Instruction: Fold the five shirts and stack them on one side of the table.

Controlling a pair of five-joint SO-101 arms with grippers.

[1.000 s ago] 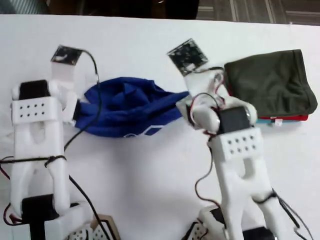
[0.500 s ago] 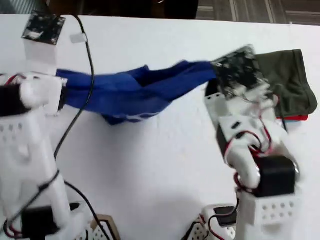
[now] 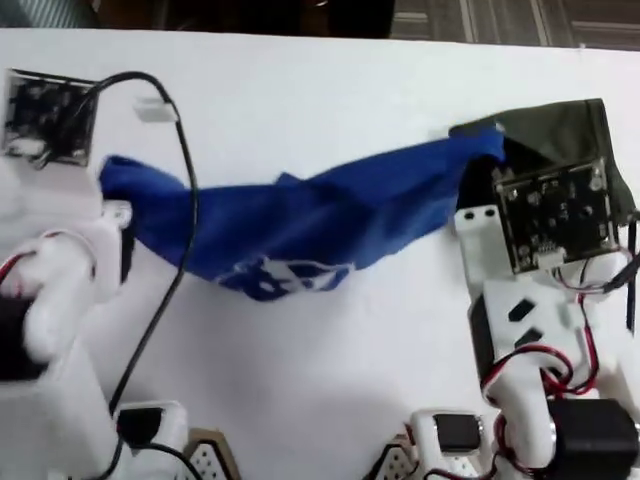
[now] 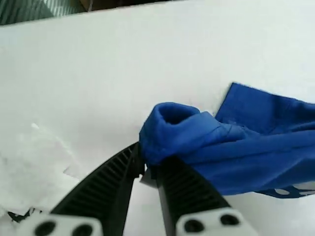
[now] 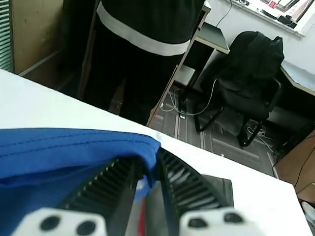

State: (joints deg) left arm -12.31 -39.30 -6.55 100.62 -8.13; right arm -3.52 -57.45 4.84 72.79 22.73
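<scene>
Blue shirt: crumpled, stretched long across my table, its ends pinched by the left gripper and right gripper; I see white print on its near fold.
Dark green shirt: folded, far right, partly under the blue end.

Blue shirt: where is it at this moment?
High view: the blue shirt stretches across the table's middle, held at its ends by the left gripper and right gripper, its right end reaching the olive shirt.
</scene>
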